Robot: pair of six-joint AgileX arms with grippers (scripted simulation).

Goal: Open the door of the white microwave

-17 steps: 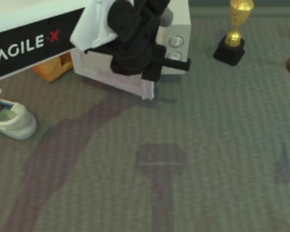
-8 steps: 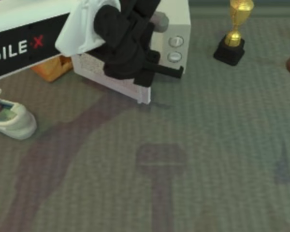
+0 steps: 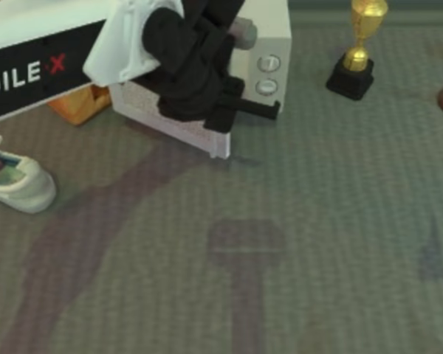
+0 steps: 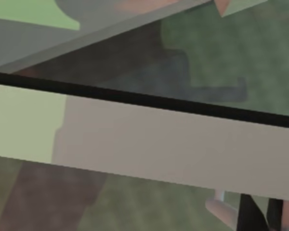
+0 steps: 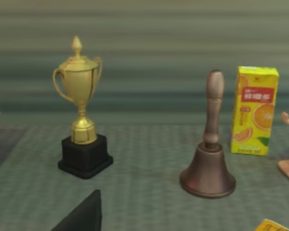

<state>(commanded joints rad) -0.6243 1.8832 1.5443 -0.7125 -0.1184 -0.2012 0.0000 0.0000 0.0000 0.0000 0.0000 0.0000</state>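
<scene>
**Left arm at the microwave, door ajar**

Surface: grey-green woven tabletop (image 3: 340,221) with darker brownish bands running across it. Behind it, in the right wrist view, a wall of horizontal grey-green stripes.

The white microwave (image 3: 269,29) stands at the far edge, left of centre, two round knobs on its right front. The door (image 3: 184,129) is swung partway out, its free edge angled toward the near side, apart from the knob panel. What lies inside the cavity is hidden by the arm.

Left gripper (image 3: 240,110) is over the door's free edge; whether its fingers are spread or closed I cannot tell. The left wrist view shows a pale slab edge, close up.

Nearby: orange box (image 3: 81,103) behind the arm, white shoe (image 3: 18,181) at left, gold trophy (image 3: 358,48) at right, brown bell (image 5: 208,154), juice carton (image 5: 255,110). Right arm not visible from above.
</scene>
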